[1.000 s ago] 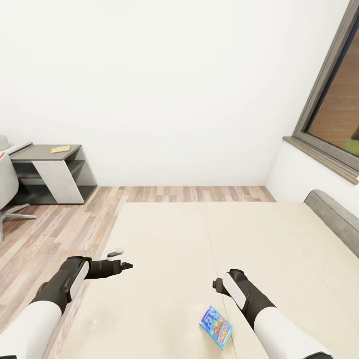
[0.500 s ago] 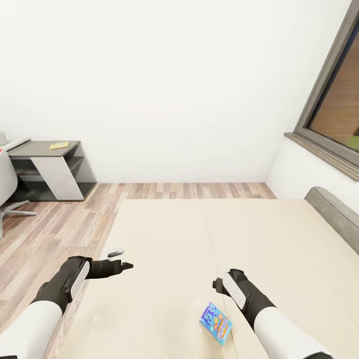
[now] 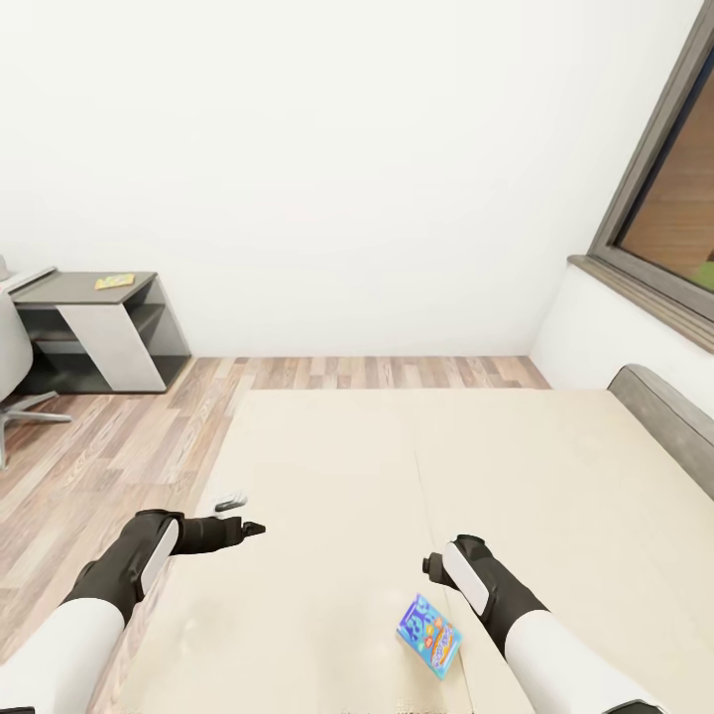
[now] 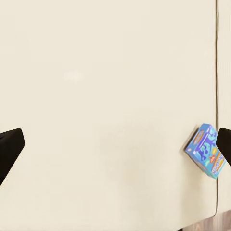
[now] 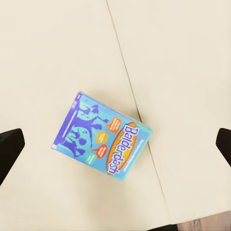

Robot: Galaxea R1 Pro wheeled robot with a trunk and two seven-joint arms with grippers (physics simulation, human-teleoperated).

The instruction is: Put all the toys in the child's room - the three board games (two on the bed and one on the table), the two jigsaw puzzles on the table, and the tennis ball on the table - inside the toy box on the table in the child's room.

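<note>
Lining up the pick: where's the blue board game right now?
In the head view the blue board game lies flat on the bed near its front edge, just left of the right forearm, beside the bed's centre seam.

The blue board game (image 5: 102, 141) lying on the bed (image 5: 57, 57) carries the one readable word, "Balderdash", in white-edged purple letters on an orange band across its lid, clear in the right wrist view. Smaller orange bubbles beside that band seem to hold print, but it is too fine to read.
</note>
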